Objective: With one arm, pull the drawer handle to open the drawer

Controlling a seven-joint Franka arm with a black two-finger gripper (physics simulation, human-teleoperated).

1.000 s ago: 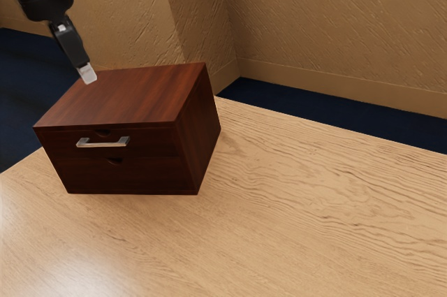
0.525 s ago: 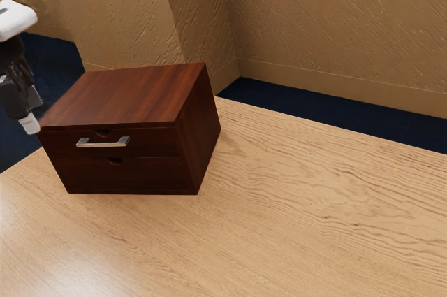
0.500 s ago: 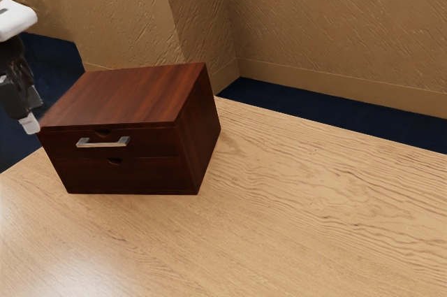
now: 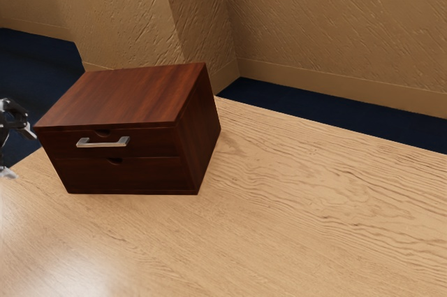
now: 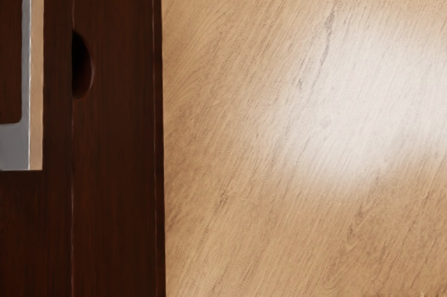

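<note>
Starting at the near side, the pale wooden table (image 4: 293,227) lay bare in front of the cabinet (image 4: 133,94). At the exterior view's left edge hung the gripper (image 4: 7,129), low and just off the cabinet's front corner, touching nothing. Whether it was apart or together could not be told.

The handle (image 4: 103,142) lay toward the exterior view's right of the gripper, at about its height. It was a silver bar whose long axis ran level across the top drawer (image 4: 150,140). The wrist view caught one end of that bar (image 5: 26,66) beside the lower drawer's finger notch (image 5: 81,65). The top drawer sat flush with the cabinet front, so the pull had likely not begun. Behind stood the tan wall (image 4: 335,17).
</note>
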